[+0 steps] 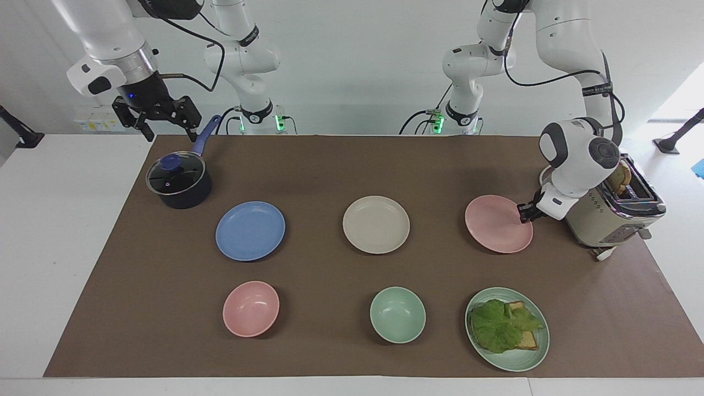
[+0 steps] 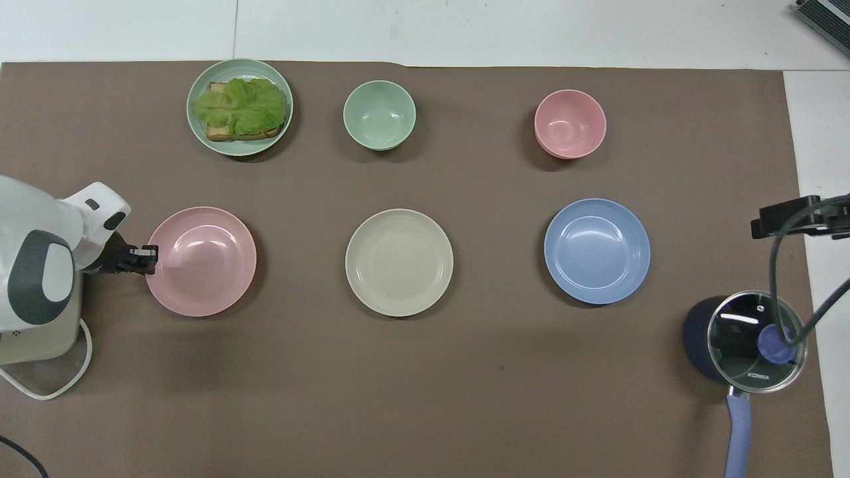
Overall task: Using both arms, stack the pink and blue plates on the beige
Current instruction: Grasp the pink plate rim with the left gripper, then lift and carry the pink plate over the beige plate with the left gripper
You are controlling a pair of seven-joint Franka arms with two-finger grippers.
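The pink plate [image 1: 495,226] [image 2: 206,265] lies on the brown mat at the left arm's end of the table, beside the toaster. My left gripper [image 1: 525,212] [image 2: 147,255] is low at the plate's edge on the toaster's side, shut on its rim. In the middle of the mat sits the beige plate [image 1: 376,224] [image 2: 399,262]. The blue plate [image 1: 250,231] [image 2: 597,251] lies toward the right arm's end. My right gripper [image 1: 170,131] hangs open and holds nothing, high up near the saucepan, where the right arm waits.
A dark saucepan [image 1: 179,184] with a glass lid stands near the right arm. The beige toaster [image 1: 613,217] stands by the left gripper. Farther from the robots are a pink bowl [image 1: 251,308], a green bowl [image 1: 397,314] and a green plate [image 1: 514,361] with lettuce and toast.
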